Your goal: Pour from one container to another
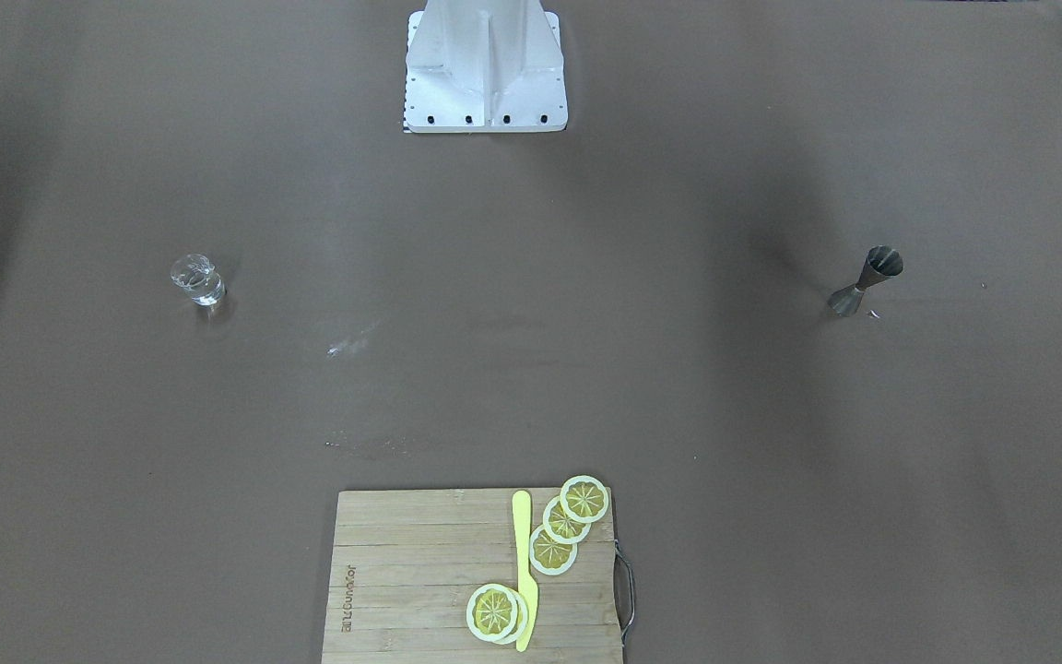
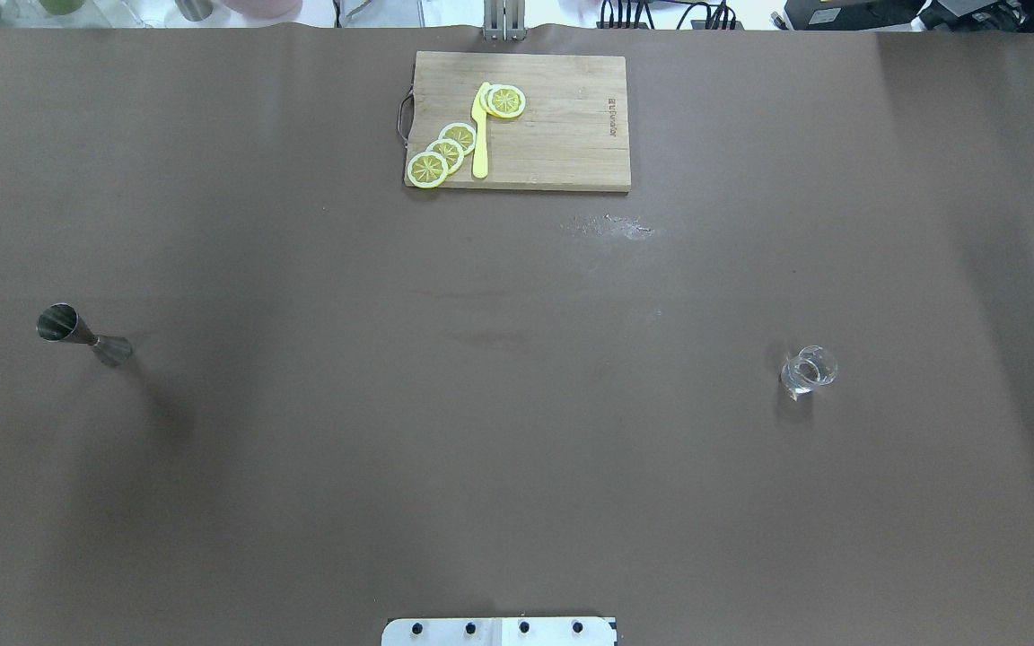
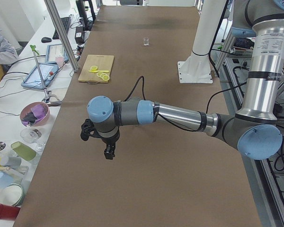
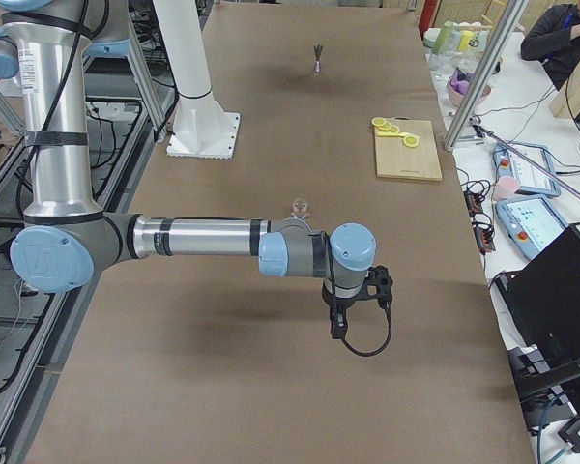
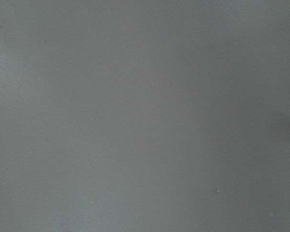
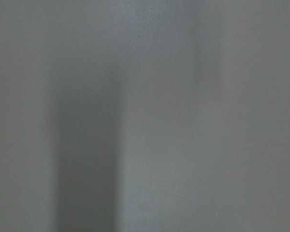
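The small steel double-cone jigger (image 2: 77,332) is standing upright on the robot's left of the brown table (image 2: 517,431), and the small clear glass (image 2: 809,371) is sitting well apart on the right. Left gripper (image 3: 109,155) and right gripper (image 4: 338,329) are hanging above bare tabletop. Jaws parted or clenched? I cannot tell from these side views.

Plain grey-brown tabletop (image 5: 145,116) filled the whole view. Two tiny specks (image 5: 216,191) lay in its lower part. A faint darker patch showed towards the right edge.
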